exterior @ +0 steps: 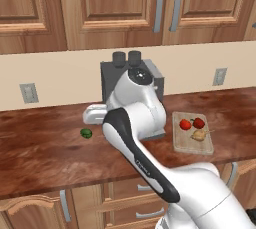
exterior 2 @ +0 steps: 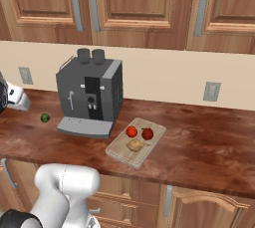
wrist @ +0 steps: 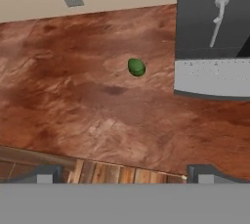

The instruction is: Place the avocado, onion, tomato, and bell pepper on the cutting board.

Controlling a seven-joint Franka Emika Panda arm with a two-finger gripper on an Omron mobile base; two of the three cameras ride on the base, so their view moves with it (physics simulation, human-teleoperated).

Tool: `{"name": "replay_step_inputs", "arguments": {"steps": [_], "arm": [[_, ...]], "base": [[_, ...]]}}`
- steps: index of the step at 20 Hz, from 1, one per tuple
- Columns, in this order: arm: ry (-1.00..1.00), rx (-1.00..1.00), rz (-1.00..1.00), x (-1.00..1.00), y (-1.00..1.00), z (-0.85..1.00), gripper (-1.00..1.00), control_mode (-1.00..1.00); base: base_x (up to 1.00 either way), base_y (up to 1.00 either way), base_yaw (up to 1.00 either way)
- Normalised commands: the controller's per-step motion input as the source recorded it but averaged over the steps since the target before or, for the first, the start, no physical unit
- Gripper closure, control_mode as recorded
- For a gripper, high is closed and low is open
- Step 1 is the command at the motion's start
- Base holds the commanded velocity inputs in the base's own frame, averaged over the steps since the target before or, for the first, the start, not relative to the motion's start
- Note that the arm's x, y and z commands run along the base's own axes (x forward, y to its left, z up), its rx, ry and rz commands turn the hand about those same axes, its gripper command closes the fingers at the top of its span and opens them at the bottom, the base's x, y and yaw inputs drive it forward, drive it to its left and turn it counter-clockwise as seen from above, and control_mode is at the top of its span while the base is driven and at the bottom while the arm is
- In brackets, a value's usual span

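Note:
The dark green avocado [exterior: 86, 133] [exterior 2: 45, 117] [wrist: 136, 67] lies alone on the counter, left of the coffee machine. My gripper [exterior: 88, 117] [wrist: 124, 174] hangs above and just in front of it, open, with its fingertips [wrist: 46, 174] wide apart and nothing between them. The light wooden cutting board [exterior: 190, 146] [exterior 2: 124, 153] lies to the right of the machine. On it rest the tomato [exterior: 185, 124] [exterior 2: 131, 131], the bell pepper [exterior: 199, 122] [exterior 2: 147, 133] and the tan onion [exterior: 199, 135] [exterior 2: 134, 145].
A grey coffee machine [exterior 2: 89, 97] [wrist: 215, 32] stands between the avocado and the board, its base tray close to the avocado's right. Wall outlets [exterior: 28, 93] [exterior 2: 211, 91] sit on the backsplash, with wooden cabinets above. The counter's front edge [wrist: 97, 167] runs just beneath my fingers.

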Motion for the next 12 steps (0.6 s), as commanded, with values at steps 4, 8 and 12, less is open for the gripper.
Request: {"name": "replay_step_inputs", "arguments": {"steps": [4,8,12], "arm": [[0.0,-0.05,0.03,0.04,0.0,-0.01,-1.0,-1.0],[0.01,-0.05,0.03,0.03,0.0,-0.09,-1.0,-1.0],[0.04,-0.08,0.03,0.11,0.0,-0.16,-1.0,-1.0]], "base": [[0.0,0.0,0.0],[0.0,0.0,0.0],[0.0,0.0,0.0]]}}
